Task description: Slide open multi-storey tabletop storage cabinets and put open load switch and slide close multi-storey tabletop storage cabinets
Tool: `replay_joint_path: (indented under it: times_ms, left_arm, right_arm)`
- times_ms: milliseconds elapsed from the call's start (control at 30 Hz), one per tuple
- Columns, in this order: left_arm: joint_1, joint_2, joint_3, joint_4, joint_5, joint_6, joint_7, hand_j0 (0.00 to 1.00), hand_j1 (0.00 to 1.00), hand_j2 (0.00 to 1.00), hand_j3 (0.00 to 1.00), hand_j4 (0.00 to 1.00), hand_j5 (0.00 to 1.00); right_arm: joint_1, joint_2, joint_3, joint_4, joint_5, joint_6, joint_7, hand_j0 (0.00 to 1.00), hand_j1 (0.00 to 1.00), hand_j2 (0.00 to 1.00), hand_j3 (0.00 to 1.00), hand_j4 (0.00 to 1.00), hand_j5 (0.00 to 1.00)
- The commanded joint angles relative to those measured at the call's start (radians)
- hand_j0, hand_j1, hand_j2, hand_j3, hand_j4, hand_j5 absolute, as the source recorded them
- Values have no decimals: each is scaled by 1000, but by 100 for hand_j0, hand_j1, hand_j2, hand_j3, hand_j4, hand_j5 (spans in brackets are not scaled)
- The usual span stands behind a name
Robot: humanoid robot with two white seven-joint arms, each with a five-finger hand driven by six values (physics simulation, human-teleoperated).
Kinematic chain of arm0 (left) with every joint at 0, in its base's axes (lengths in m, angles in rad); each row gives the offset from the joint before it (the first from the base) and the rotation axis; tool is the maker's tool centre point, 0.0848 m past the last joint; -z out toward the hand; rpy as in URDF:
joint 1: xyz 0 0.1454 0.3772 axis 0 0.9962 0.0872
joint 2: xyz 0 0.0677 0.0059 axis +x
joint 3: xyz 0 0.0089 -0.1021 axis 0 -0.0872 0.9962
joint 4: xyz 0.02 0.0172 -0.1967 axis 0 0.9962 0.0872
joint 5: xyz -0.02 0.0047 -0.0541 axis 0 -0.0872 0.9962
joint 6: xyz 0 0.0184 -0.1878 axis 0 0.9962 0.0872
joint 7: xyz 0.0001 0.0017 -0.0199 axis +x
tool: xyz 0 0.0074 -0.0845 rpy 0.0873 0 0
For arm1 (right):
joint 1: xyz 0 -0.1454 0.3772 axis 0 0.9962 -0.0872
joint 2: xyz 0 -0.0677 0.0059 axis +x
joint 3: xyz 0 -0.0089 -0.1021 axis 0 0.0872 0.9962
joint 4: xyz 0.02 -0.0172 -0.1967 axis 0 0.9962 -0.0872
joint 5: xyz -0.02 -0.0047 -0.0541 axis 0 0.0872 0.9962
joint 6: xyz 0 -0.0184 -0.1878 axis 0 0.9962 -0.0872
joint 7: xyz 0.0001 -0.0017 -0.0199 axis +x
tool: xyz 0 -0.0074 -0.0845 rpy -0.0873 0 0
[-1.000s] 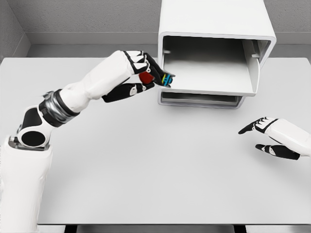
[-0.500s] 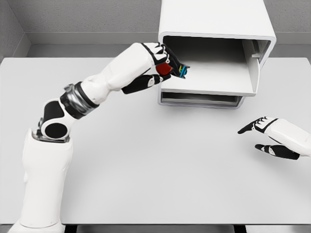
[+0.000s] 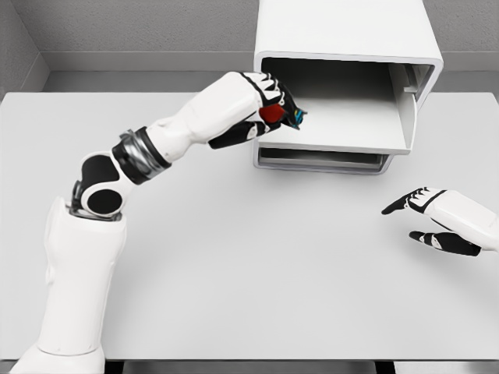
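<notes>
A white multi-storey cabinet [image 3: 343,31] stands at the back of the table, its upper drawer [image 3: 343,128] slid out toward me. My left hand [image 3: 273,105] is at the drawer's left front corner, fingers curled around the load switch [image 3: 274,114], a small red part with blue and dark ends. The switch hangs just over the drawer's left edge. My right hand [image 3: 425,218] rests low at the right of the table, fingers relaxed and holding nothing.
The grey table [image 3: 234,257] stretches wide in front of the cabinet. A lower drawer [image 3: 323,161] sits nearly flush beneath the open one. A grey wall runs behind the table.
My left arm has reached further right and forward, carrying the load switch slightly further in over the open drawer's left edge. The right hand has stayed still.
</notes>
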Motion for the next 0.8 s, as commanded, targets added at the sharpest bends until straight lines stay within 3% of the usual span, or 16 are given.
replay_joint_path:
  times_ms: [0, 67, 367, 767]
  left_arm:
    - [0, 0, -10, 7, -8, 3, 1, 43, 43, 43, 43, 43, 43]
    - [0, 0, -9, 8, -52, 3, 1, 43, 43, 43, 43, 43, 43]
    - [-52, 0, -42, 19, -51, 3, 1, 43, 43, 43, 43, 43, 43]
    - [-123, 0, -131, 111, -71, 3, 1, 43, 43, 43, 43, 43, 43]
  right_arm:
    - [0, -1, 0, 0, -8, 3, 0, 71, 71, 71, 71, 71, 71]
    - [0, -1, 0, -2, -8, 3, 0, 70, 70, 70, 70, 70, 70]
    - [0, -1, 0, 0, -7, 3, 0, 71, 71, 71, 71, 71, 71]
    - [0, -1, 1, 0, -7, 3, 0, 71, 71, 71, 71, 71, 71]
